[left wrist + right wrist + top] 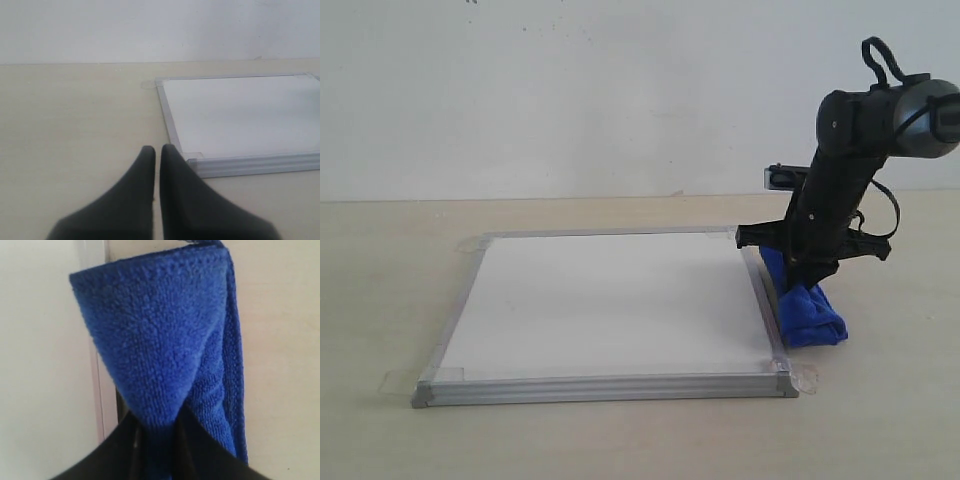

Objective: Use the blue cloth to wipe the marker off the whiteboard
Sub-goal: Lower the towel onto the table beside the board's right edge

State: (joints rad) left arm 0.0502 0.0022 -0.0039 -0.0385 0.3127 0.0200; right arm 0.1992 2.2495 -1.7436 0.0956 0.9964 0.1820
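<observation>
The flat white, silver-framed whiteboard [610, 300] shows no marker scribble, so the wiping looks finished; the right gripper [159, 432] pinches the fluffy royal-blue microfibre cloth [810, 315] at the board's three o'clock edge, while the left gripper [157, 155] sits pressed together, empty.

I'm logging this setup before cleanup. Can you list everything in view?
whiteboard: one, white with a silver frame, flat on the table, no marks visible
blue cloth: one, deep blue, at the board's right edge, held from above
tape tabs: at least two, clear, at the board's near corners
table: one, pale beige, under everything
wall: one, white, behind the table
right pincer: one, black, shut on the blue cloth
left pincer: one, black, shut and empty, over the table near a board corner
</observation>
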